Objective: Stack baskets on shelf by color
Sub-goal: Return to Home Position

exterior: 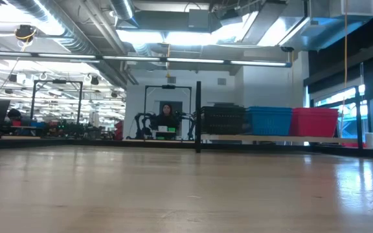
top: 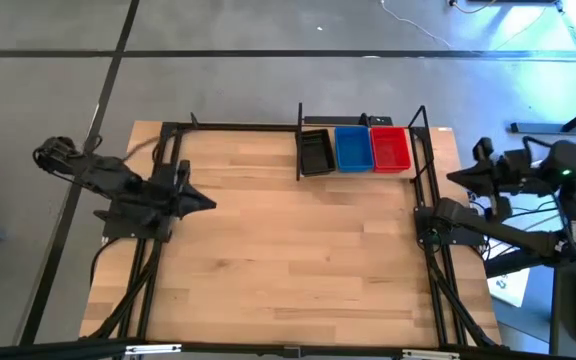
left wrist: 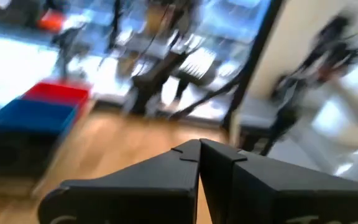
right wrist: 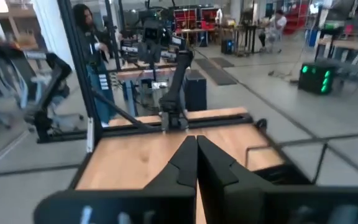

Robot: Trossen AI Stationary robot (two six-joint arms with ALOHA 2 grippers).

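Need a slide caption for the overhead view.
Black, blue and red baskets fill the shelf; left gripper and right gripper move, shut, above opposite sides of the table.

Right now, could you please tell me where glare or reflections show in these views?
Low view: the ceiling lights glare brightly, and the wooden tabletop carries their pale sheen; high view: bright light spills over the floor at upper right; left wrist view: bright light floods in beyond the red basket.

Count of baskets (top: 353, 148) per colour stack, hidden from above; right arm (top: 468, 222) partly beyond the edge.
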